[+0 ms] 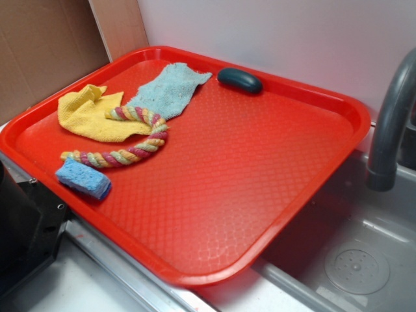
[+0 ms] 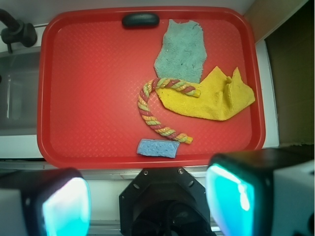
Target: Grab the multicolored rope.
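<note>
Exterior view. Item one: a red tray (image 1: 273, 175) is sitting across the edge of a grey sink (image 1: 354, 260), a dark faucet (image 1: 390, 123) rising at the far right. Item two: the multicolored rope (image 1: 140, 146) is lying in a curve at the tray's left part, one end resting on the yellow cloth (image 1: 84, 114), the bend touching the edge of the light blue cloth (image 1: 170, 88), the other end reaching toward the blue sponge (image 1: 82, 178), which is lying just beside it near the tray's front rim. Item three: a dark oval object (image 1: 240, 80) is sitting against the far rim, well apart from the rope. My gripper is not showing here; only a dark part of my body is filling the lower left corner.

Wrist view. I am looking down from above the tray (image 2: 88, 98). My gripper (image 2: 147, 201) is hanging over the near rim, outside the tray, its two fingers (image 2: 231, 196) spread wide at the bottom of the frame and holding nothing. The rope (image 2: 147, 110) is lying ahead of me as a hook shape at the tray's centre, one end on the yellow cloth (image 2: 216, 98), the other just above the sponge (image 2: 157, 147). The light blue cloth (image 2: 182, 49) is lying beyond the rope; the dark object (image 2: 141, 20) is sitting at the far rim. The faucet (image 2: 17, 32) is showing at the upper left.
</note>
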You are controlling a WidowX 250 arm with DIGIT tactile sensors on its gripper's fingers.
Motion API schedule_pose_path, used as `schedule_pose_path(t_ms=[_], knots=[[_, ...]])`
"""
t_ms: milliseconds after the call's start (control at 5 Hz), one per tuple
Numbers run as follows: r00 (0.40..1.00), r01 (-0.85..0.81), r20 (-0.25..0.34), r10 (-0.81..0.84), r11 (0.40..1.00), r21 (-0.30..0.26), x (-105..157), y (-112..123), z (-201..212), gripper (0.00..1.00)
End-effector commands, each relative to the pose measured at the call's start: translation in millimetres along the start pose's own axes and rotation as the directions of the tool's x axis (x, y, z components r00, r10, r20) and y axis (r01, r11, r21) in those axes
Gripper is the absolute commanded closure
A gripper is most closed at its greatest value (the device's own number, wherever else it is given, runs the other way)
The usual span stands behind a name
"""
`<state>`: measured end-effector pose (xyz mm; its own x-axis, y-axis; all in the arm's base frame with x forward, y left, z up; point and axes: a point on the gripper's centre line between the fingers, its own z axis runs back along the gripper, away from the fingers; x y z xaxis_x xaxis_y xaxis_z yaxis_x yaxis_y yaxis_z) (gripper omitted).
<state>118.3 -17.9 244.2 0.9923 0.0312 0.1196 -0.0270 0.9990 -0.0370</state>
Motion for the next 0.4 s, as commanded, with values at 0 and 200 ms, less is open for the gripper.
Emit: schedule_pose_path(t_ms=[0, 200], knots=[[1.000, 0.000, 0.000, 0.000, 1.000, 0.000, 0, 0, 0, 0.00], [0.988, -0.132, 0.087, 0.130, 0.991, 0.020, 25, 7, -40, 0.00]])
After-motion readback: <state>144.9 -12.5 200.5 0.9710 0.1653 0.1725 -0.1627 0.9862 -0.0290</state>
